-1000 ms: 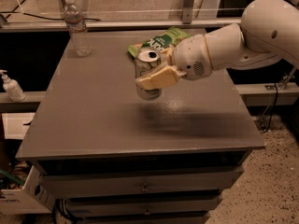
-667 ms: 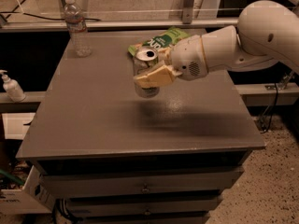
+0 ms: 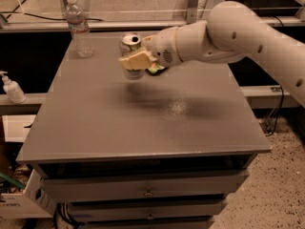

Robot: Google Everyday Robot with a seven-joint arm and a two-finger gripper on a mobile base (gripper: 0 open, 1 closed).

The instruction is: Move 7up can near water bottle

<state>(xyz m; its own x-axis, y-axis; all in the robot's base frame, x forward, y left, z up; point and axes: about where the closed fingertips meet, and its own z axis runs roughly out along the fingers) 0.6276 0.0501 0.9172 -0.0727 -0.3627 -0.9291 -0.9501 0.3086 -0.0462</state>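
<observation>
We see the gripper (image 3: 132, 61) in the upper middle of the frame, its tan fingers (image 3: 138, 59) clamped around the can (image 3: 130, 41). The can stands upright with its silver top showing above the fingers. It seems to hang just above the grey table (image 3: 143, 132), since a soft shadow lies on the surface below it. We judge that it is carried this way so that it can cross the table without dragging or tipping. The white arm (image 3: 238, 32) reaches in from the upper right, which leaves the left side of the can facing the goal. The water bottle (image 3: 77, 27) stands upright at the upper left, close to the far left corner of the table and apart from the can. The stretch of table between them looks bare, so we see nothing blocking a move to the left. What calls for care is the bottle itself: it is tall, slim and near the edge, so we think a bump from the can or a finger could knock it over. A green bag (image 3: 155, 70) peeks out just behind the gripper on the right. A small pump bottle (image 3: 10, 87) sits off the table at the far left, and drawers (image 3: 147, 191) fill the lower frame.
</observation>
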